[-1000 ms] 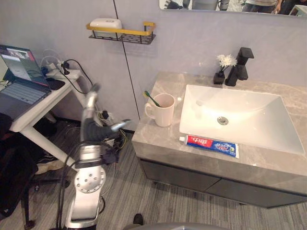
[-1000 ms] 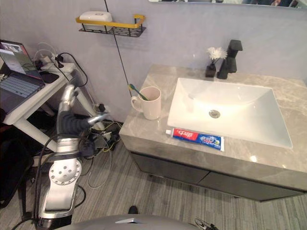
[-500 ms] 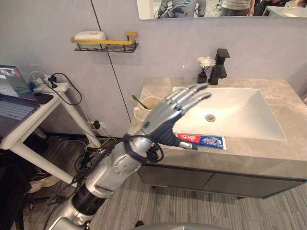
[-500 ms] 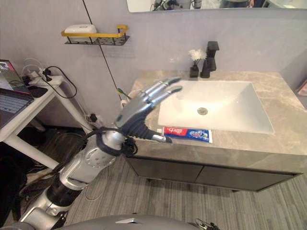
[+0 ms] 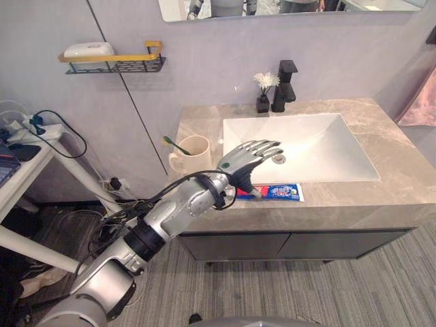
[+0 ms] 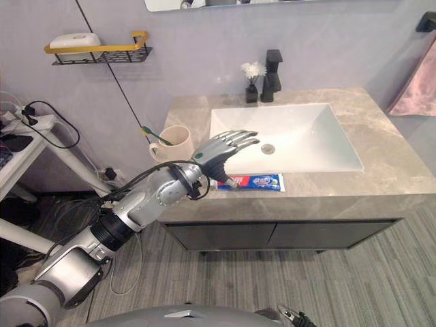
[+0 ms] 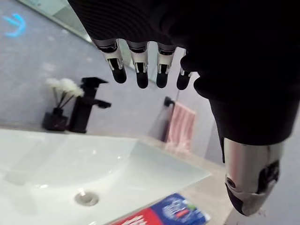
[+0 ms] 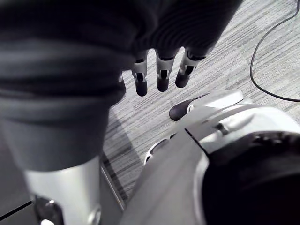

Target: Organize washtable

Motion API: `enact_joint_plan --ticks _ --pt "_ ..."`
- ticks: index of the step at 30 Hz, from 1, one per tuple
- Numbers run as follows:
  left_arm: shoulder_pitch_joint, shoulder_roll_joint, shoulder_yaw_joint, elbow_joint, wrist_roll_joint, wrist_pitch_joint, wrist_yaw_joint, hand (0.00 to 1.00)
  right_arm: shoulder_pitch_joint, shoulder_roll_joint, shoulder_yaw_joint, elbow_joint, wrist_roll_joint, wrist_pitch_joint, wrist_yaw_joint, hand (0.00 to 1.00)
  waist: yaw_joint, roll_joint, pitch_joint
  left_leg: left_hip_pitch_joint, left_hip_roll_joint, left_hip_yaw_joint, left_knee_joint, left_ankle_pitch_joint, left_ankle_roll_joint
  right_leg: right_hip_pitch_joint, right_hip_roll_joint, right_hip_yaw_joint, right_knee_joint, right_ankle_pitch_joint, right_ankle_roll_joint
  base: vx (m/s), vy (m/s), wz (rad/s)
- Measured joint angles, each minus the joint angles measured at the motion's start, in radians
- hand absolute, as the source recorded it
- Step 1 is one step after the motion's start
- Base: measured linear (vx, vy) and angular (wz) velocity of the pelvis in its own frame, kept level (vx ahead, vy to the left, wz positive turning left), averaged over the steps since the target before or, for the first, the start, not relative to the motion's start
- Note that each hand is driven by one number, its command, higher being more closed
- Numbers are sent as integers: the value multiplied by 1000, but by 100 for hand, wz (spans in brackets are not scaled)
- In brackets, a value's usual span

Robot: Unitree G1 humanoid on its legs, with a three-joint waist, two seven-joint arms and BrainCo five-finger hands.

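You are holding the left hand [image 5: 242, 162] over the front edge of the bench [image 5: 361, 199], with its fingers [image 7: 140, 70] stretching out nearly straight and spread a little, gripping nothing. They are reaching over the near rim of the white sink [image 5: 320, 146], while the thumb [image 7: 248, 187] is pointing down toward the cap end of the toothpaste tube [image 5: 283, 192]. You cannot tell from these views whether the thumb is touching the tube. The tube is lying flat on the bench just in front of the sink, running along its front rim, with its cap end hiding under the hand. To the left of the sink, the cream cup [image 5: 195, 151] is standing upright near the bench's left edge, and the green toothbrush [image 5: 175, 144] is leaning out of it toward the wall. Behind the sink, the black faucet [image 5: 285, 86] is standing against the wall, and the small dark vase with white flowers [image 5: 263, 92] is sitting just beside it on the left. On the wall further left, a bar of soap [image 5: 88, 50] is resting on the black and yellow shelf [image 5: 126, 63]. A pink towel [image 5: 417, 105] is hanging at the right. Your right hand [image 8: 160, 72] is hanging down over the grey floor [image 8: 243, 61], its fingers lying straight and holding nothing.
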Motion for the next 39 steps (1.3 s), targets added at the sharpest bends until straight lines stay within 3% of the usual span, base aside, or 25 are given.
enact_joint_plan --ticks 24,25,39 --pt "0 -44 0 232 -28 60 -28 0 11 10 20 -81 37 1 -7 0 -20 4 46 18 -1 -7 -2 -10 -3 47 2 -29 -45 8 0 10 -4 1" --pt "0 -45 0 236 -30 61 -28 100 10 10 22 -82 37 1 -7 0 -21 4 47 18 -1 -7 -3 -10 -3 47 2 -30 -45 8 0 0 0 0" --pt "-1 -68 3 264 -82 67 -38 100 10 25 23 -83 37 1 -14 0 -24 0 51 18 0 11 -3 -20 -6 46 3 -16 -62 13 2 4 -1 -2"
